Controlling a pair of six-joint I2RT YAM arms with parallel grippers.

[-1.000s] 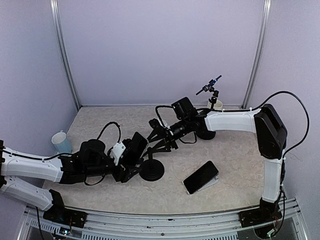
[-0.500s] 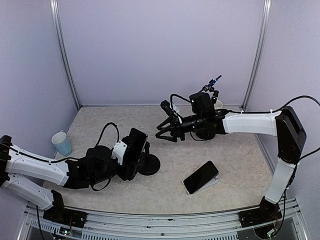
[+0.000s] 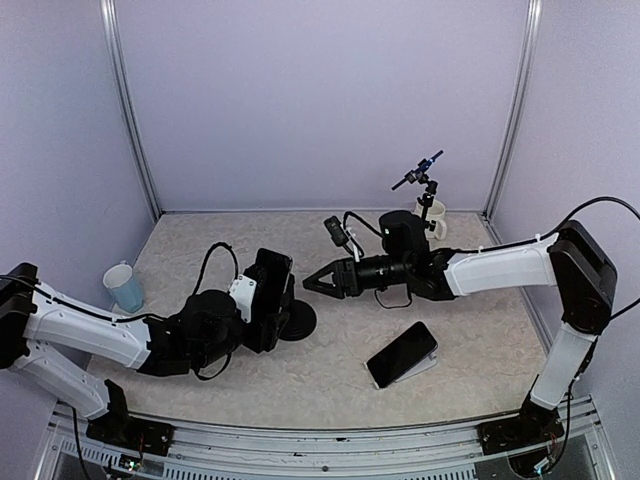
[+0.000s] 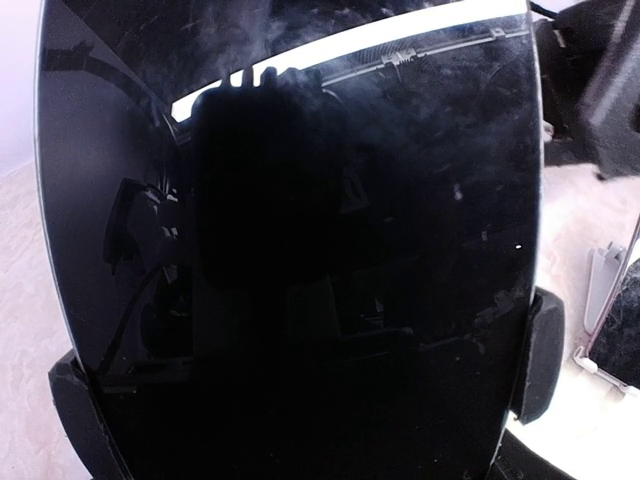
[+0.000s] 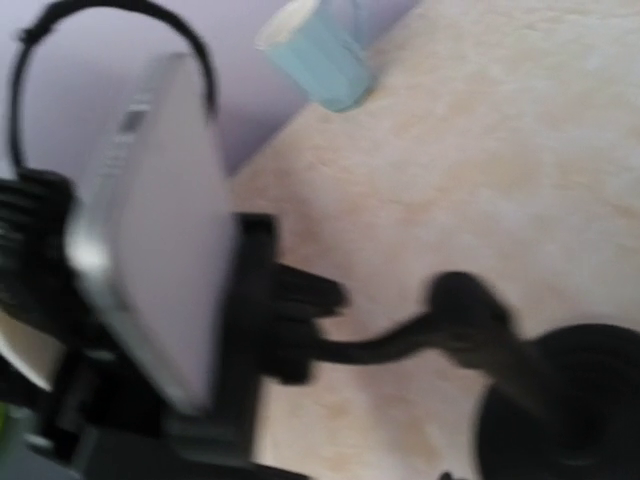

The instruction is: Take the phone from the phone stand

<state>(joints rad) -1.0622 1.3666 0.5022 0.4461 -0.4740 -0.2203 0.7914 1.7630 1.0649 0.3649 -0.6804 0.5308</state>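
At left centre of the table (image 3: pixel 470 330), the left gripper (image 3: pixel 262 318) pinches the edges of the upright phone (image 3: pixel 276 275), seated in its stand (image 3: pixel 298 320); to the right, the right gripper (image 3: pixel 322 283), jaws spread, would best brace the stand's base while the phone is drawn straight out.

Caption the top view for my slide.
Left gripper holds the phone on its stand; open right gripper faces it.
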